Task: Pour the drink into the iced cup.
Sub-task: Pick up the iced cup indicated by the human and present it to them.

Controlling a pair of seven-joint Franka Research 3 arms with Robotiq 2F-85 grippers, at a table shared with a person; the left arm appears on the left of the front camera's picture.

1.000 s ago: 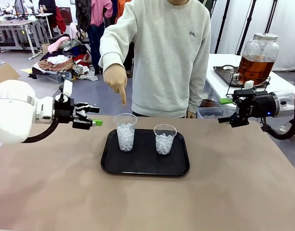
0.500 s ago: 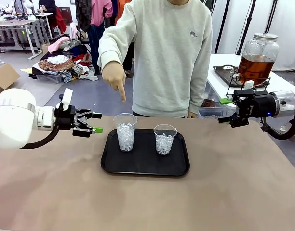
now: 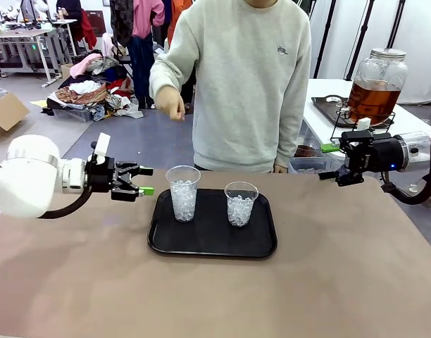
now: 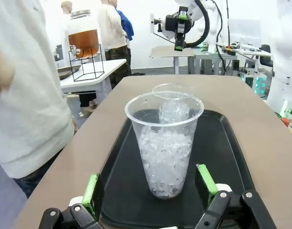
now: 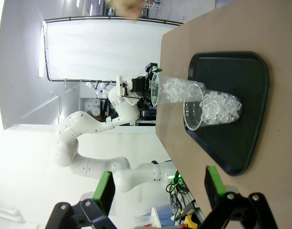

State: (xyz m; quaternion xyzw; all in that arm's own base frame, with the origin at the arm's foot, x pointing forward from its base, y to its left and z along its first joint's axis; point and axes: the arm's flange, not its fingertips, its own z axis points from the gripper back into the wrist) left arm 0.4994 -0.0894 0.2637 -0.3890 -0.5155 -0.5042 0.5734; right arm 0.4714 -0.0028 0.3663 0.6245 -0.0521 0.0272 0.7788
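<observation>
Drink (image 3: 372, 103): amber, fills the lower half of a jar (image 3: 379, 70) on a wire stand on the white side table (image 3: 321, 116), far right, beyond the right gripper.
Jar axis: upright, long axis vertical, metal lid on top.
Cups: left cup (image 3: 183, 196) and right cup (image 3: 241, 205) both hold ice and stand upright, mouths up, on the far half of the tray (image 3: 201, 248), a gap between them.
Left gripper (image 3: 146, 181): released, jaws wide and level, aimed at the left cup, tips just beside the tray's left edge and short of the cup.
Right gripper (image 3: 329, 163): released, nothing held, above the table's far right edge, well apart from the tray.
Open room: bare table (image 3: 201, 299) on the near side and both sides of the tray.
Person: hand (image 3: 170, 104) raised well above the cups.
Writing: a small chest emblem on the sweatshirt, too small to read.
</observation>
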